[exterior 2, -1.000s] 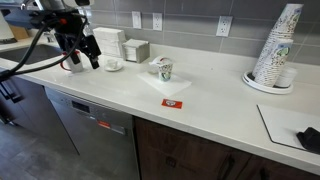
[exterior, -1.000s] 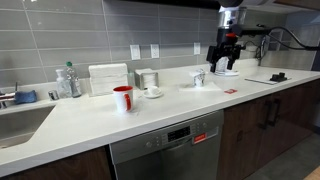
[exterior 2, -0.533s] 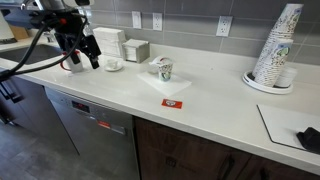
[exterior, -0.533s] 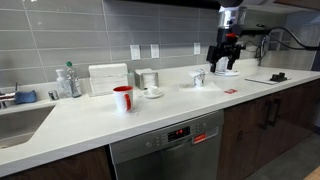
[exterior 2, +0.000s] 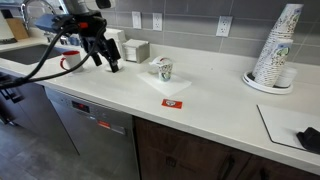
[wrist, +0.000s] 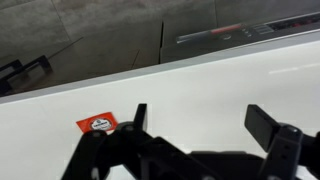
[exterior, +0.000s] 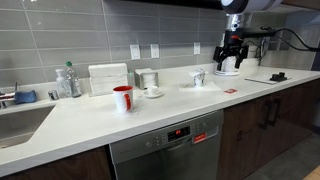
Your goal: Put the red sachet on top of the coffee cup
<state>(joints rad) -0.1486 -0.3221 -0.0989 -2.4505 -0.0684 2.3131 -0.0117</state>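
Observation:
The red sachet (exterior 2: pixel 173 102) lies flat on the white counter near its front edge, in front of the coffee cup (exterior 2: pixel 162 68), a small whitish cup with a dark mark. Both also show in an exterior view, the sachet (exterior: pixel 230 91) and the cup (exterior: pixel 198 77). My gripper (exterior 2: pixel 108 63) hangs open and empty above the counter, apart from both, and also shows in an exterior view (exterior: pixel 232 52). In the wrist view the open jaws (wrist: pixel 200 118) frame bare counter, and the sachet (wrist: pixel 97 124) lies just beside one finger.
A red mug (exterior: pixel 123 98) and a white cup on a saucer (exterior: pixel 152 91) stand further along the counter. A stack of paper cups (exterior 2: pixel 277 50) stands on a plate near the wall. A white board with a black object on it lies at the counter end. A sink (exterior: pixel 15 125) is at the far end.
My gripper has moved along the counter, away from the red mug's side toward the coffee cup and sachet. The sachet and cup have not moved.

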